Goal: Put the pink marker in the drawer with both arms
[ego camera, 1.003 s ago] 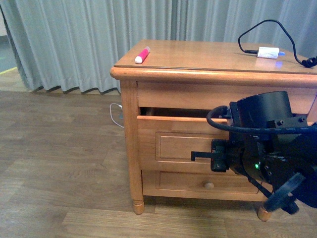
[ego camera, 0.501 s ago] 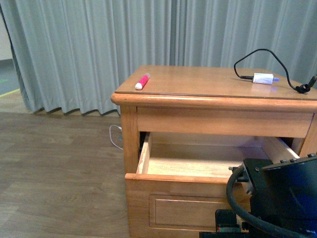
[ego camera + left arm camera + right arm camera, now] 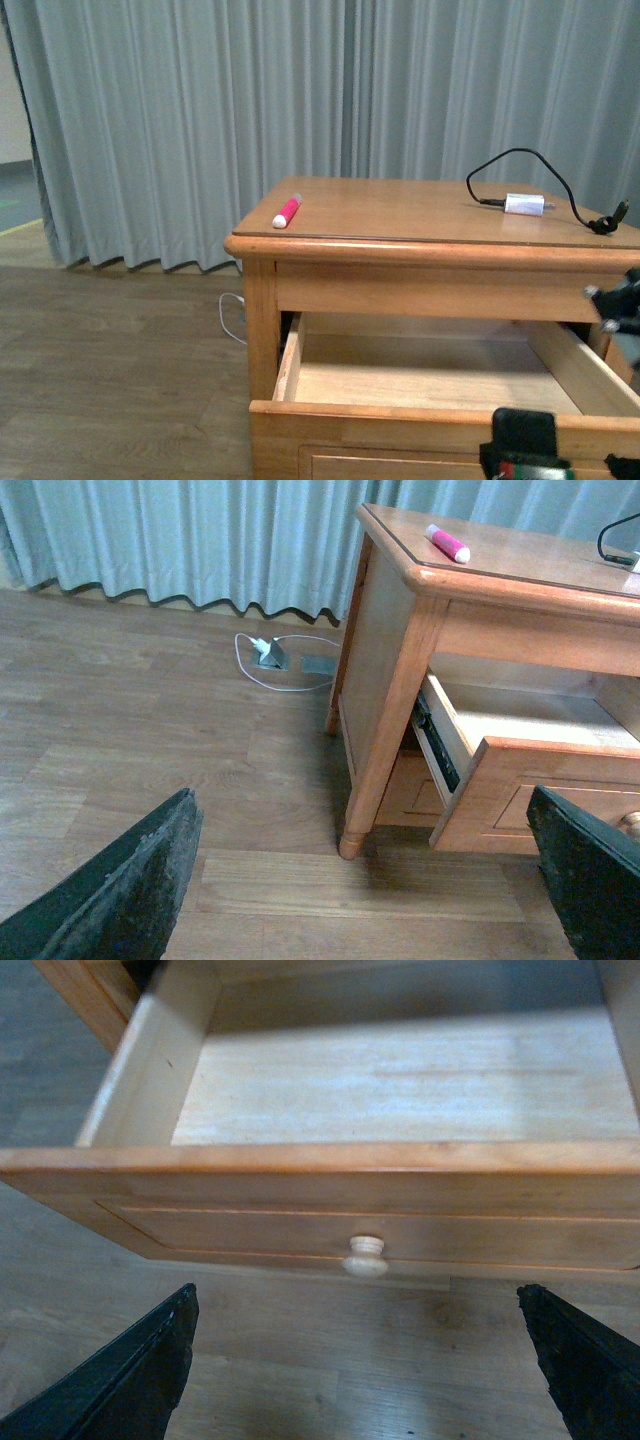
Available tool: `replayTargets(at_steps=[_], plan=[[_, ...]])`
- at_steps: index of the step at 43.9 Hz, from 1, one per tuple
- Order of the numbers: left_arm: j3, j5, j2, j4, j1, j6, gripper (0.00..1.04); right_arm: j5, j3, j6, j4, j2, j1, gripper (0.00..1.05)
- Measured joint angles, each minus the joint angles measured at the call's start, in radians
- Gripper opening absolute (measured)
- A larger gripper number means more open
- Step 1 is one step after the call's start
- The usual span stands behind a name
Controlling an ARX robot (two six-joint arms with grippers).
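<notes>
Front view: one short bright pink cylindrical marker [image 3: 287,211] with white cap end, lying flat on top of the honey-coloured wooden counter [image 3: 400,205], near its left front corner, white end toward the camera; not in the drawer. One white charger plug [image 3: 524,204] with one black cable [image 3: 540,152] looping up behind it, on the right of the same top, well apart from the marker. Any print on marker or plug too small to read. One upper wooden drawer [image 3: 290,362] standing well out beneath the top, pale board bottom showing. One black arm piece [image 3: 524,432] low before the drawer's front rim, another at the right edge; pincers not made out here. Grey pleated curtain [image 3: 150,130] behind, wood-plank floor [image 3: 100,380] below.

Left wrist view: left pincer [image 3: 362,792] spread wide, its two black fingers [image 3: 130,890] at opposite edges of the picture, gripping nothing, off to the counter's side above the floor. Single marker [image 3: 447,543] on the top, drawer [image 3: 540,770] standing out under it. One white cord running to a grey floor socket [image 3: 272,658] by the curtain.

Right wrist view: right pincer [image 3: 355,1290] likewise spread wide, two black fingers [image 3: 585,1360], nothing held, just in front of the drawer's recessed panel front. One round pale wooden knob [image 3: 365,1257] between the fingers, untouched.
</notes>
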Motion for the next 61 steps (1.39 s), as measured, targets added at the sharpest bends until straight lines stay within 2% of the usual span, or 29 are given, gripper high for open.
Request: replayTargets(at_steps=[9, 16, 27, 31, 34, 36, 39, 43, 46, 53, 61], plan=[[0.0, 0.0, 0.0, 0.0, 0.0, 0.0, 0.99, 0.001, 0.03, -0.052, -0.188, -0.225, 0.0, 0.96], [0.0, 0.0, 0.0, 0.0, 0.0, 0.0, 0.99, 0.045, 0.03, -0.046, -0.2, -0.29, -0.003, 0.96], [0.0, -0.008, 0.001, 0.0, -0.002, -0.001, 0.99, 0.048, 0.03, -0.041, -0.2, -0.304, -0.003, 0.96], [0.017, -0.2, 0.053, -0.032, -0.112, -0.019, 0.99, 0.048, 0.03, -0.041, -0.2, -0.304, -0.003, 0.96], [0.05, -0.29, 0.11, -0.032, -0.209, -0.019, 0.99, 0.048, 0.03, -0.04, -0.2, -0.304, -0.004, 0.96], [0.094, -0.341, 0.172, -0.01, -0.288, -0.026, 0.99, 0.048, 0.03, -0.04, -0.2, -0.304, -0.004, 0.96], [0.164, -0.349, 0.28, 0.056, -0.351, -0.026, 0.99, 0.048, 0.03, -0.04, -0.2, -0.304, -0.004, 0.96], [0.286, -0.331, 0.5, 0.205, -0.38, -0.014, 0.99, 0.048, 0.03, -0.04, -0.2, -0.304, -0.004, 0.96], [0.437, -0.293, 0.768, 0.339, -0.373, 0.005, 0.99, 0.048, 0.03, -0.04, -0.2, -0.304, -0.004, 0.96], [0.704, -0.263, 1.146, 0.375, -0.352, 0.028, 0.99, 0.048, 0.03, -0.038, -0.2, -0.304, -0.004, 0.96], [1.028, -0.298, 1.499, 0.275, -0.341, 0.026, 0.99, 0.048, 0.03, -0.038, -0.2, -0.304, -0.004, 0.96]])
